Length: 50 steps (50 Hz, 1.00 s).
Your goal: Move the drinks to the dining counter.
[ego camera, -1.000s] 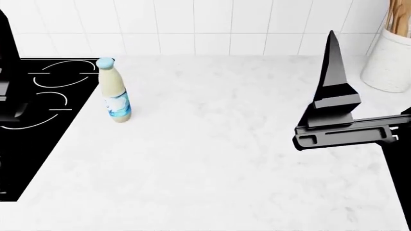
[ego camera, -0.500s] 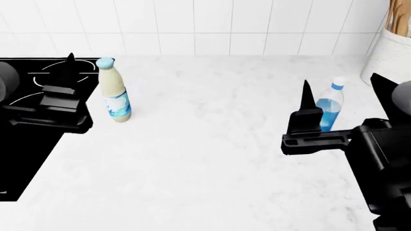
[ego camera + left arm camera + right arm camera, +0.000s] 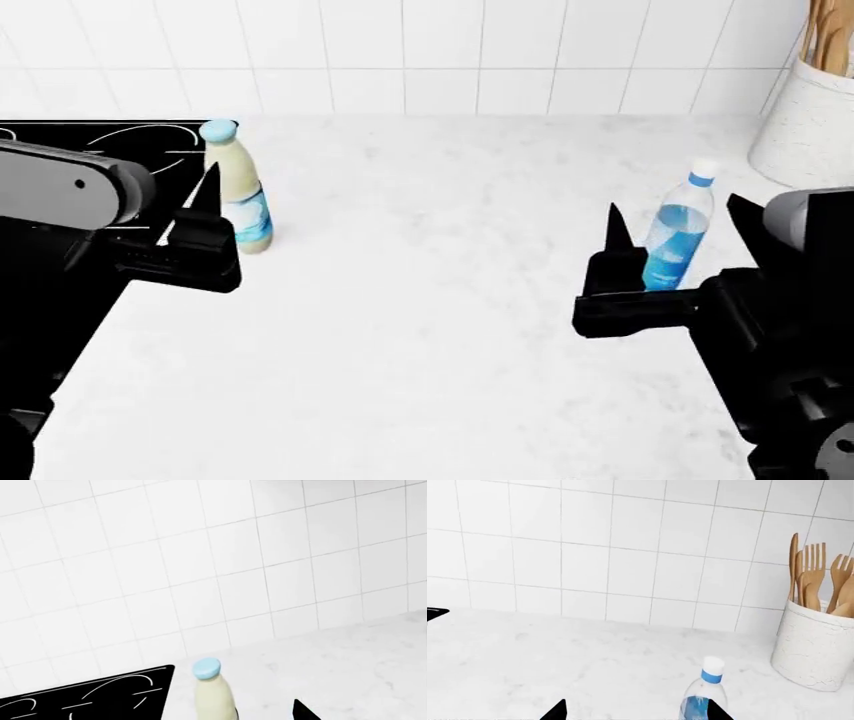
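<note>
The cream bottle [image 3: 238, 195] with a pale blue cap stands on the white marbled worktop [image 3: 427, 320] beside the black hob [image 3: 114, 140]. My left gripper [image 3: 180, 215] is open just in front of it, level with its body. In the left wrist view the bottle [image 3: 213, 695] stands ahead of one dark fingertip [image 3: 303, 712]; the other fingertip is lost against the hob. The clear-blue water bottle [image 3: 674, 240] stands at the right. My right gripper [image 3: 678, 215] is open, the bottle still ahead of its fingers. In the right wrist view the bottle [image 3: 704, 697] stands close to one fingertip [image 3: 719, 712]. The dining counter is out of view.
A white crock [image 3: 807, 125] of wooden utensils stands at the back right, near the water bottle; it also shows in the right wrist view [image 3: 814, 650]. A white tiled wall [image 3: 427, 50] runs along the back of the worktop.
My left arm has come in from the left and its gripper has moved right, up to the cream bottle. My right gripper has dropped lower, uncovering the water bottle, which now stands beyond its fingers.
</note>
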### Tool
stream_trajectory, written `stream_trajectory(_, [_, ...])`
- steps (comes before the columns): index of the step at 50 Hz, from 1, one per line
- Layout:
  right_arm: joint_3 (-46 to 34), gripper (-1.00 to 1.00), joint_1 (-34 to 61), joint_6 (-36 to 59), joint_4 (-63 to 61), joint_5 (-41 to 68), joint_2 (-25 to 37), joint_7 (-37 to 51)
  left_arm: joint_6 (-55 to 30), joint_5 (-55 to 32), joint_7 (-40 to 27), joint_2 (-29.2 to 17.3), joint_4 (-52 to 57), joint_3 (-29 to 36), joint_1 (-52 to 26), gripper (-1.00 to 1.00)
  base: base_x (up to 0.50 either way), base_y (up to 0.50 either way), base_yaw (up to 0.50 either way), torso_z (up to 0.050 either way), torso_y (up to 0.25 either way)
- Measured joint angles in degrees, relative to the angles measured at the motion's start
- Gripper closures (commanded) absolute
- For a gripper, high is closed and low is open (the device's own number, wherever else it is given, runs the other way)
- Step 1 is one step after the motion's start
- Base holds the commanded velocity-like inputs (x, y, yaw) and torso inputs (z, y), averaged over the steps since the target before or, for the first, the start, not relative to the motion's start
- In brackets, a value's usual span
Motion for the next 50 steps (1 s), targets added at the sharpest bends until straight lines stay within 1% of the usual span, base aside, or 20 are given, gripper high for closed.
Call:
stream_trajectory(13, [1.77, -1.00, -3.73, -0.15, 2.38, -4.86, -0.68, -3.82, 0.62, 2.26, 2.11, 0.24, -0.51, 0.05, 1.52, -1.00, 0.00, 0.00, 0.00, 0.000, 0.000])
stream_trajectory(29, [4.08, -1.00, -7.64, -0.72, 4.72, -9.30, 0.48, -5.31, 1.72, 3.92, 3.51, -0.12, -0.38, -0.35, 3.35, -1.00, 0.00, 0.00, 0.00, 0.000, 0.000])
stream_trajectory(43, [3.78, -1.00, -9.77, -2.02, 10.51, -18.25, -0.38, -13.13, 2.29, 4.55, 3.78, -0.32, -0.28, 0.09, 3.88, -1.00, 0.00, 0.00, 0.00, 0.000, 0.000])
stream_trajectory(50, [2.40, -1.00, -9.75, -2.74, 14.05, -22.60, -0.85, -17.80, 2.44, 4.62, 3.71, -0.36, -0.39, 0.61, 3.62, -1.00, 0.00, 0.00, 0.00, 0.000, 0.000])
